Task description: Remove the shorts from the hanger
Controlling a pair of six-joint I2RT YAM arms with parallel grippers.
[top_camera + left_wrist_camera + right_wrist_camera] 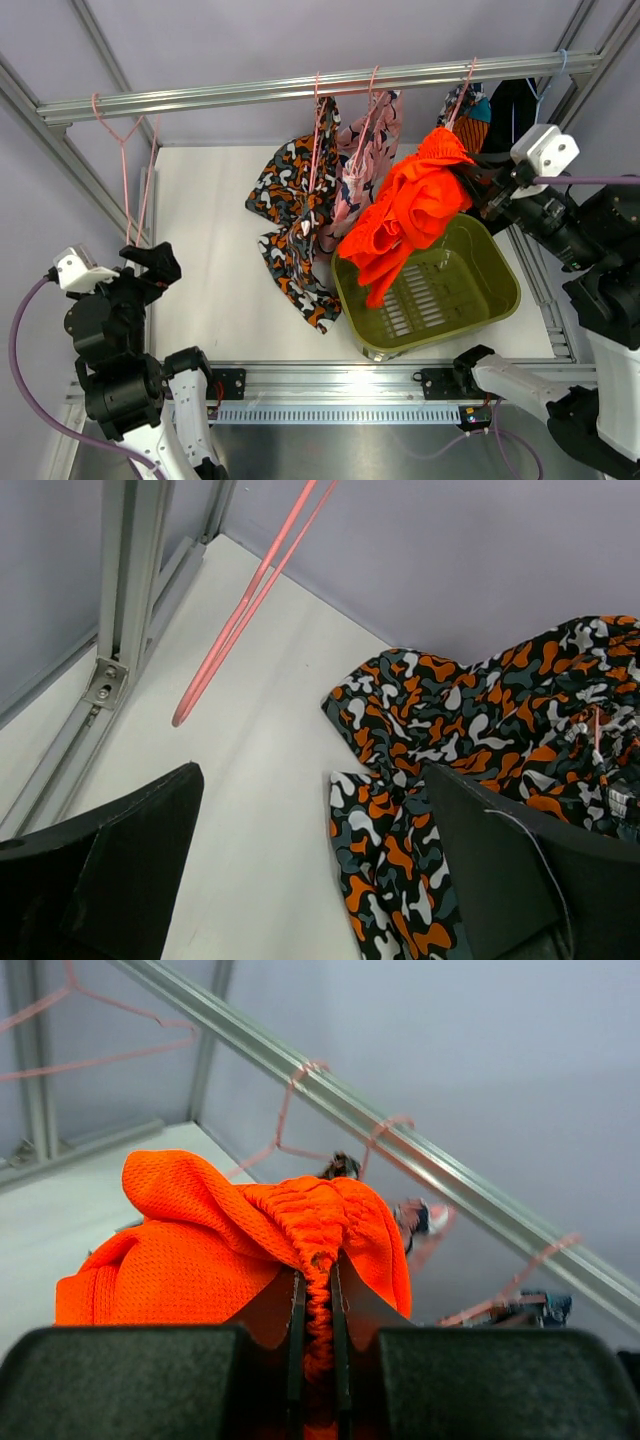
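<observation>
Right gripper [318,1282]: it is closest in the right wrist view. Its two fingers are pressed together on the bunched waist of the shorts [415,210].
Table [215,300]: white, fills the middle of the top view.
Rail [250,92]: a long metal bar across the top of the top view.
Tub [490,262]: green, at the lower right of the table.
Shorts: bright orange-red, right of the middle in the top view. They hang down over the tub, up by the hanger [461,97].
Patterned cloth [295,210]: black, orange and white. It hangs from the rail in the middle and its low end lies on the table.
Pink cloth [365,150]: hangs between the patterned cloth and the shorts.
Hanger: thin and pink, hooked on the rail at the upper right, just above the shorts.
Left hanger [128,160]: thin and pink, hangs from the rail at the upper left.
Left gripper [310,860]: its fingers are wide apart and hold nothing. It is at the lower left of the top view, well away from the shorts.
</observation>
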